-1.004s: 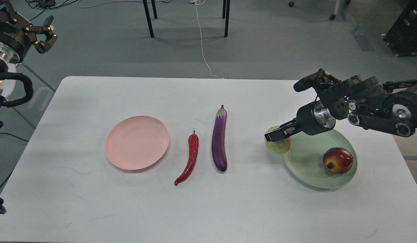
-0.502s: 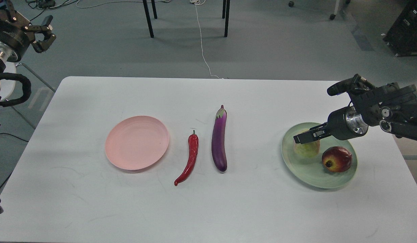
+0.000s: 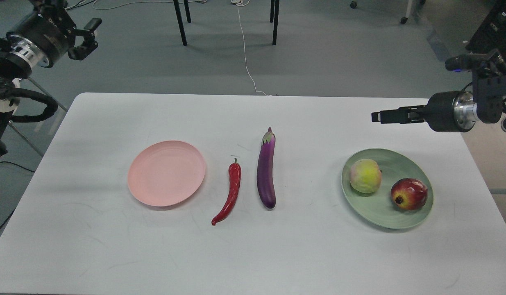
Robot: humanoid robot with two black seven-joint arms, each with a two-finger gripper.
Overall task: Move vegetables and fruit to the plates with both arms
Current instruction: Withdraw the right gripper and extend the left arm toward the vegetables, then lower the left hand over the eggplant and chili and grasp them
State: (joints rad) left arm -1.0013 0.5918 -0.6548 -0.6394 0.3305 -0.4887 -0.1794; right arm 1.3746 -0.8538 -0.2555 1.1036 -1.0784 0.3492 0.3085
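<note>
The purple eggplant [image 3: 266, 170] and the red chili [image 3: 231, 192] lie side by side on the white table between the plates. The pale pink plate [image 3: 166, 173] at centre left holds nothing. The pale green plate [image 3: 394, 213] at the right holds the yellow-green fruit [image 3: 365, 175] and the dark-red fruit [image 3: 409, 194]. My right gripper [image 3: 376, 116] is raised above and behind the green plate, seen side-on, open and holding nothing. My left gripper [image 3: 89, 36] is open and empty, high beyond the table's far left corner.
The table's far edge [image 3: 253, 95] runs behind the objects. Black chair legs [image 3: 180, 22] and a white cable [image 3: 246, 61] are on the floor beyond it. Dark equipment [image 3: 496, 28] stands at the far right.
My right gripper carried the yellow-green fruit right onto the green plate, let it go, and rose up and back to the right. My left gripper swung rightward at the top left.
</note>
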